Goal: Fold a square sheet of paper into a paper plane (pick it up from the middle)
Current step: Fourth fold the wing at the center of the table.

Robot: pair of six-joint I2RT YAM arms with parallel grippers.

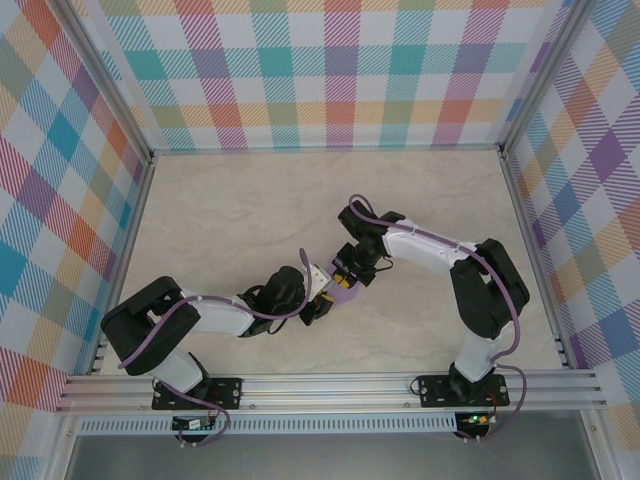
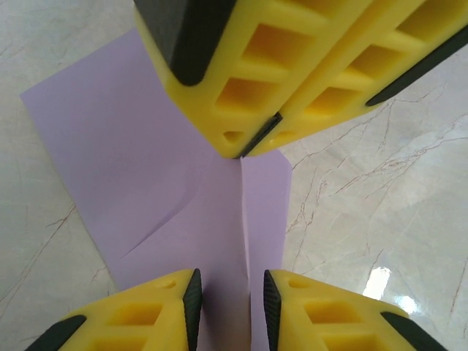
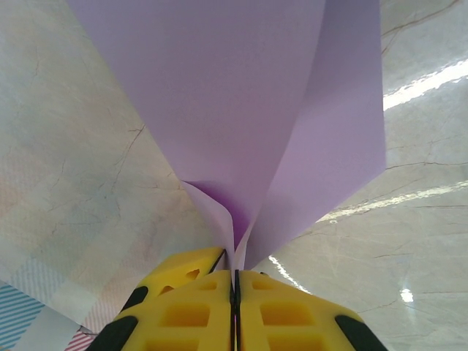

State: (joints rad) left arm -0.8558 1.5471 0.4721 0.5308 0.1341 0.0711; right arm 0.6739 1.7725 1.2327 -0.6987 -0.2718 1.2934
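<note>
The lavender square sheet of paper (image 1: pixel 343 293) hangs between the two grippers at the table's middle, creased down its centre. My right gripper (image 3: pixel 235 276) is shut on the crease, and the sheet (image 3: pixel 241 95) fans out from its tips in two leaves. In the left wrist view the sheet (image 2: pixel 146 168) shows a diagonal fold line, and the right gripper (image 2: pixel 252 142) pinches the ridge from above. My left gripper (image 2: pixel 230 285) is open, its pads standing either side of the ridge with a gap. One left fingertip (image 3: pixel 179 269) sits beside the right fingers. From above, the left gripper (image 1: pixel 318 300) meets the right gripper (image 1: pixel 347 275).
The marble-look table (image 1: pixel 230 220) is bounded by plaid walls (image 1: pixel 340 70) on three sides. A metal rail (image 1: pixel 330 385) runs along the near edge, where both arm bases are bolted.
</note>
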